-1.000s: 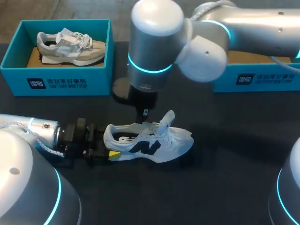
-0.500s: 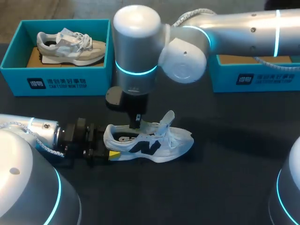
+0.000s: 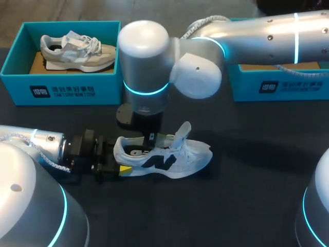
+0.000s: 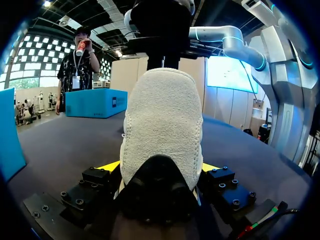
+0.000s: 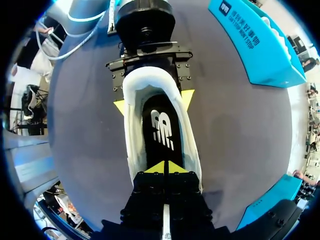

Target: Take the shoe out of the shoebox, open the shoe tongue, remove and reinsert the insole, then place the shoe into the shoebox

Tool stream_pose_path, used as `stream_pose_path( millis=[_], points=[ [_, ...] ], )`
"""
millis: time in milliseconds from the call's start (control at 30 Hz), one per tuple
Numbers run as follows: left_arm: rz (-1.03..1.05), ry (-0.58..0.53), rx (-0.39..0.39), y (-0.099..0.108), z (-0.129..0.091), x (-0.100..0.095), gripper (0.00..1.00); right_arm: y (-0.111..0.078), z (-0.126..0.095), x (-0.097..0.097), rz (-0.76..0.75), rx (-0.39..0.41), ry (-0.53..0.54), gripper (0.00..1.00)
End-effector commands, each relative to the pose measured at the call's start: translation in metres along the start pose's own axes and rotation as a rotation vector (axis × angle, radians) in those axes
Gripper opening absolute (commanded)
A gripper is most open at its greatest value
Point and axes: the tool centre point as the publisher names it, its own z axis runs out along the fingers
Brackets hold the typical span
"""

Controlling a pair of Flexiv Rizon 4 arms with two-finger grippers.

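A white shoe [image 3: 177, 159] with a dark logo lies on its sole on the dark table, toe to the right, tongue pulled up. My left gripper [image 3: 121, 165] lies low at the heel. In the left wrist view the pale heel [image 4: 162, 120] fills the gap of my left gripper [image 4: 160, 172], and both yellow tips press its sides. My right gripper [image 3: 151, 138] points straight down into the shoe's opening. From the right wrist view its tips [image 5: 164, 167] are together, shut, just above the black insole [image 5: 161, 125] near the tongue end.
A teal shoebox [image 3: 61, 91] stands at the back left with a grey shoe [image 3: 77, 49] inside. A second teal box [image 3: 280, 87] stands at the back right, partly behind my right arm.
My right arm has come down, and its gripper now sits lower over the shoe's opening. The left arm and the shoe have stayed put.
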Motion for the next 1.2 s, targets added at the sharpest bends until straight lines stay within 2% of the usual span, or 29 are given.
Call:
stream_pose_path(
  millis=[33,200,567,867,900,933,1200],
  points=[
    [0.0,-0.004,0.001,0.004,0.001,-0.002,0.0,0.001,0.006,0.0,0.003,0.003,0.005,0.0],
    [0.0,-0.004,0.001,0.004,0.001,-0.002,0.0,0.005,0.009,-0.001,-0.007,0.009,0.026,0.0],
    [0.0,-0.004,0.001,0.004,0.001,-0.002,0.0,0.004,0.013,0.016,0.024,0.002,0.059,0.0],
    [0.0,-0.004,0.001,0.004,0.001,-0.002,0.0,0.005,0.015,0.008,0.068,0.007,0.001,0.0],
    [0.0,-0.004,0.001,0.004,0.001,-0.002,0.0,0.004,0.016,0.006,0.07,0.008,-0.002,0.21],
    [0.0,-0.004,0.001,0.004,0.001,-0.002,0.0,0.004,0.017,0.005,0.072,0.008,-0.004,0.36],
    [0.0,-0.004,0.001,0.004,0.001,-0.002,0.0,0.007,0.02,-0.004,0.067,-0.002,-0.016,0.36]
  ],
)
